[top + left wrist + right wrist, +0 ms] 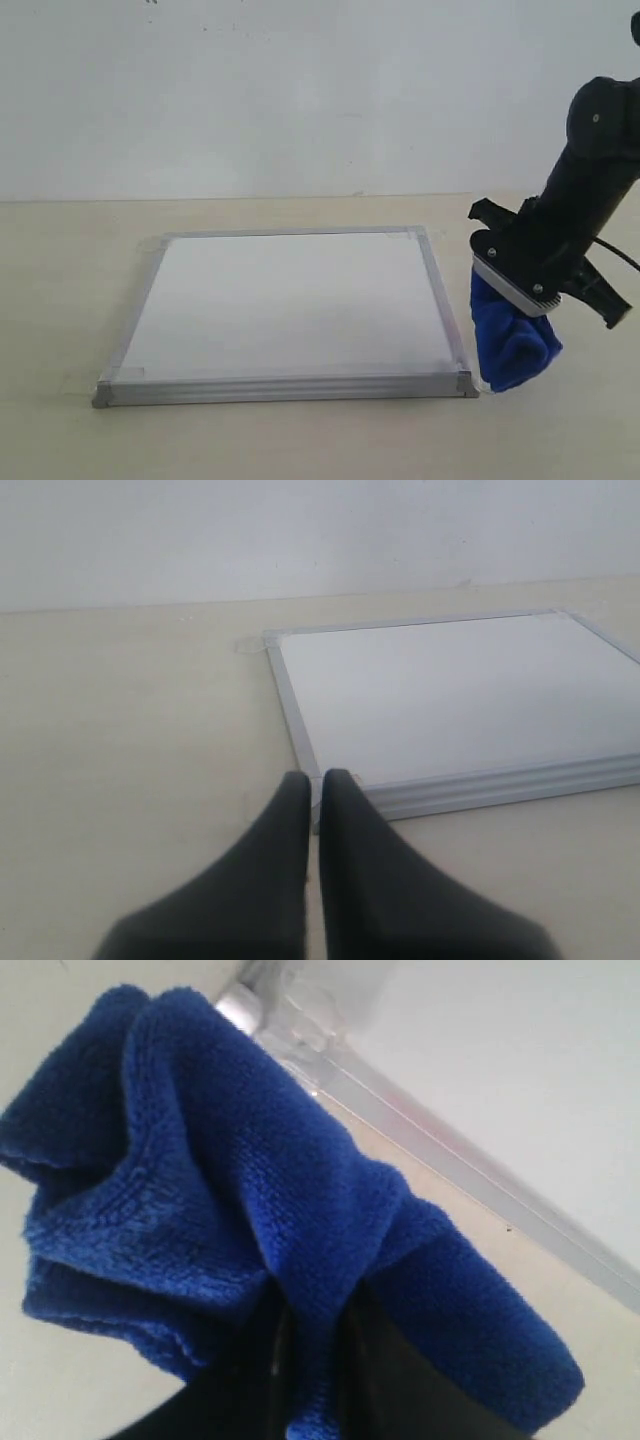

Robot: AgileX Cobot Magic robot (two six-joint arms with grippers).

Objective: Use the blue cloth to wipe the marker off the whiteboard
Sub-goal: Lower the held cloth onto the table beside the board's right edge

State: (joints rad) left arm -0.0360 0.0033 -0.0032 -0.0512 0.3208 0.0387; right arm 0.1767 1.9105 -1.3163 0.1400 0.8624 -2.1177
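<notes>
Right gripper is clamped on the bunched cloth, which hangs just beside the whiteboard's near right corner, off its face. From the cloth, the board spreads leftward and away. No marker can be seen on it. The left gripper, closed and empty, sits by the near left corner. The right arm is judged better placed for wiping.

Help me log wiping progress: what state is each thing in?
whiteboard: flat on the table, no red marks visible.
blue cloth: bunched, pinched by the right gripper, beside the board's corner.
right gripper: shut on the blue cloth.
left gripper: shut, empty.
</notes>
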